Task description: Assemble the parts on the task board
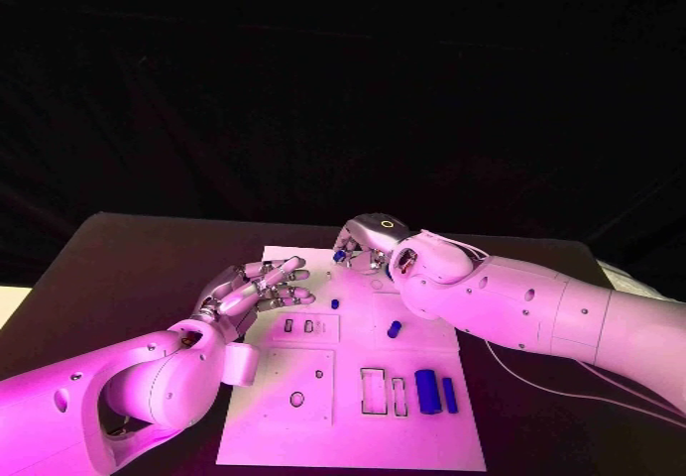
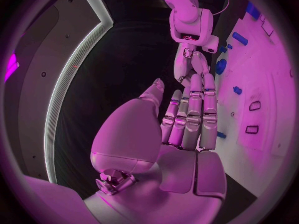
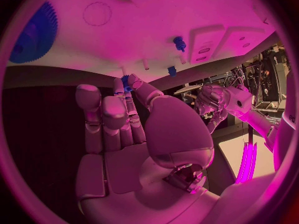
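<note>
Two hands work over the white task board on the black desk. At the board's 12 o'clock edge the right hand pinches a small blue part between thumb and fingertip. The left hand hovers at 9 o'clock, fingers straight and apart, holding nothing. Two long blue parts lie toward 4 o'clock.

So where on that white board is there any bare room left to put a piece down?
On the task board, the near left corner below the round hole looks bare. The near right holds slots and two blue cylinders; the far end is crowded by the right hand and left hand.
</note>
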`<action>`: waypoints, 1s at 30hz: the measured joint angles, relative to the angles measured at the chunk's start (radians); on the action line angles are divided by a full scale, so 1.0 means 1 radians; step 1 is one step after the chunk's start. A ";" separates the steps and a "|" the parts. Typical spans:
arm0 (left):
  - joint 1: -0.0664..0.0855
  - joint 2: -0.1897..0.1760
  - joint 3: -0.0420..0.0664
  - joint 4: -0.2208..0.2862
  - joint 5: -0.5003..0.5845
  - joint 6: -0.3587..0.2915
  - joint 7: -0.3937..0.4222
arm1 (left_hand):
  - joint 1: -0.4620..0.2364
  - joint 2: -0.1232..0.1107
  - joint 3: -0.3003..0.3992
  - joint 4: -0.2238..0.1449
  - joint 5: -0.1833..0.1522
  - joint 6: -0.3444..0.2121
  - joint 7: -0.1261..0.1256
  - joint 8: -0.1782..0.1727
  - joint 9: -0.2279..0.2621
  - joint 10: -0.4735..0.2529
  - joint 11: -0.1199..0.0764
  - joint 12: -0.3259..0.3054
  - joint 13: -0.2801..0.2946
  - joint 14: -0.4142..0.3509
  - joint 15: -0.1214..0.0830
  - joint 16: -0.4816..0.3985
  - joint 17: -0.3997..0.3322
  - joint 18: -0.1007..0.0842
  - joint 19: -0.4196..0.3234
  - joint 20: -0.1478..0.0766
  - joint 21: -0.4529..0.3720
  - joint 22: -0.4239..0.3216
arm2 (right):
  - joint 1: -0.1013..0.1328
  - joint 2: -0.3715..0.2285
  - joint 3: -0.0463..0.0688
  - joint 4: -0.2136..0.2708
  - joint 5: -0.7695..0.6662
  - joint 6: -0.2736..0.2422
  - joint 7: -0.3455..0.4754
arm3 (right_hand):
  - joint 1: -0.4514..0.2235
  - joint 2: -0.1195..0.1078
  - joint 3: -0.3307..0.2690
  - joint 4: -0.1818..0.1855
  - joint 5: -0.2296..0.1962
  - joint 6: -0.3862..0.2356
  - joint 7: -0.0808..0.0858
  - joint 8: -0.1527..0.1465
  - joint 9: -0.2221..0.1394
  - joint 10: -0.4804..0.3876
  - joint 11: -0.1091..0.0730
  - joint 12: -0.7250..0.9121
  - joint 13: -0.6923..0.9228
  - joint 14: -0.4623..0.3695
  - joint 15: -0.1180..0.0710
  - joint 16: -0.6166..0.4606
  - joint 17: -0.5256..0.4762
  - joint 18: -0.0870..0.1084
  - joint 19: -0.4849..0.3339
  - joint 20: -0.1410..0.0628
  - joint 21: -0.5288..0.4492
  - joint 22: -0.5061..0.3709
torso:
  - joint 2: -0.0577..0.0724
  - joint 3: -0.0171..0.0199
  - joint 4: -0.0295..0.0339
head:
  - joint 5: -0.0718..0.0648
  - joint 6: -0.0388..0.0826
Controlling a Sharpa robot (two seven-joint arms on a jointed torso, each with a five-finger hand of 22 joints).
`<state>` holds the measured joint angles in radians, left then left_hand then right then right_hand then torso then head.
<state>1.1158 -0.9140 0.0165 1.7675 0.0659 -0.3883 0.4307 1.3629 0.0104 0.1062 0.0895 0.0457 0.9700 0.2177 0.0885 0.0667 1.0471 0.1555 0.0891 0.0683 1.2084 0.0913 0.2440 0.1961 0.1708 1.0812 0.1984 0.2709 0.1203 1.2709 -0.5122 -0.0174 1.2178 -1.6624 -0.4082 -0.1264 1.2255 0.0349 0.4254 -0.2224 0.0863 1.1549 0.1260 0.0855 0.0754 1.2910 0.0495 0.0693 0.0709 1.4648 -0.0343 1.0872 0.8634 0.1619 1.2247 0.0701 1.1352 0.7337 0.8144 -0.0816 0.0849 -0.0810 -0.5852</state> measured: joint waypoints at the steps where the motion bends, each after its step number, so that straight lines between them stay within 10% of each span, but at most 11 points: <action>1: 0.000 0.000 0.000 0.000 0.000 0.000 0.000 | 0.000 0.000 0.000 0.000 0.000 0.000 0.000 0.000 0.000 0.000 0.000 0.000 0.000 0.000 0.000 0.000 0.000 0.000 0.000 0.000 0.000 0.000 | 0.000 0.005 0.000 -0.005 0.000 0.002 0.000 | 0.000 0.000 0.000 0.000 0.000 -0.001 -0.001 0.000 0.000 0.000 0.000 0.000 0.000 0.000 0.000 0.000 0.000 0.000 0.000 0.000 0.000 0.000 | 0.001 -0.0006 0.0007 | 0.000 0.001; 21: 0.004 0.001 0.000 0.004 0.000 0.000 -0.004 | 0.000 0.000 -0.003 -0.003 0.000 0.000 0.000 -0.004 0.000 0.000 0.000 0.000 0.000 0.000 0.000 0.000 0.001 0.000 0.000 0.000 -0.004 -0.001 | 0.002 0.045 0.000 -0.058 -0.002 0.041 -0.019 | -0.014 -0.018 0.035 0.045 -0.004 -0.005 -0.005 0.000 0.000 -0.019 0.007 -0.004 -0.002 0.000 0.000 -0.001 -0.008 0.000 -0.013 0.005 0.000 -0.005 | 0.010 -0.0047 0.0044 | -0.001 0.005; 26: 0.004 0.001 0.000 0.004 -0.001 0.000 -0.006 | 0.000 0.000 -0.003 -0.003 0.000 0.000 0.000 -0.004 0.000 0.000 0.000 0.000 0.000 0.000 0.000 0.000 0.001 0.000 0.000 0.000 -0.004 -0.001 | 0.001 0.045 -0.001 -0.060 -0.002 0.044 -0.027 | -0.041 -0.076 0.028 0.088 0.033 -0.088 0.025 -0.007 0.042 -0.122 0.035 -0.004 -0.009 -0.020 0.032 -0.084 -0.110 0.000 -0.083 0.022 -0.061 -0.118 | 0.012 -0.0056 0.0044 | -0.001 0.005; 30: 0.005 0.001 0.000 0.004 -0.001 0.000 -0.007 | 0.000 0.000 -0.003 -0.003 0.000 0.000 0.000 -0.004 0.000 0.000 0.000 0.000 0.000 0.000 0.000 0.000 0.001 0.000 0.000 0.000 -0.004 -0.001 | 0.000 0.040 -0.002 -0.054 -0.001 0.038 -0.029 | -0.037 -0.126 -0.032 0.090 0.060 -0.236 0.037 -0.022 0.001 -0.230 0.050 -0.004 -0.008 -0.041 0.045 -0.164 -0.206 0.016 -0.132 0.038 -0.123 -0.205 | 0.013 -0.0058 0.0041 | 0.000 0.007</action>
<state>1.1204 -0.9130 0.0165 1.7715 0.0654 -0.3880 0.4242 1.3629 0.0104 0.1035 0.0868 0.0457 0.9700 0.2177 0.0846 0.0668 1.0471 0.1555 0.0891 0.0683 1.2083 0.0914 0.2440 0.1967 0.1707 1.0811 0.1984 0.2672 0.1195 1.2707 -0.4723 -0.0190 1.1640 -1.6633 -0.3702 -0.1551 1.1889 -0.0916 0.3934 -0.1320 0.1461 0.9186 0.1629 0.0634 0.0769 1.0614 0.0998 0.0656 0.0625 1.4233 0.0105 0.9232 0.6579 0.1777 1.0928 0.1083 1.0119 0.5286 0.8274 -0.0873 0.0891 -0.0806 -0.5785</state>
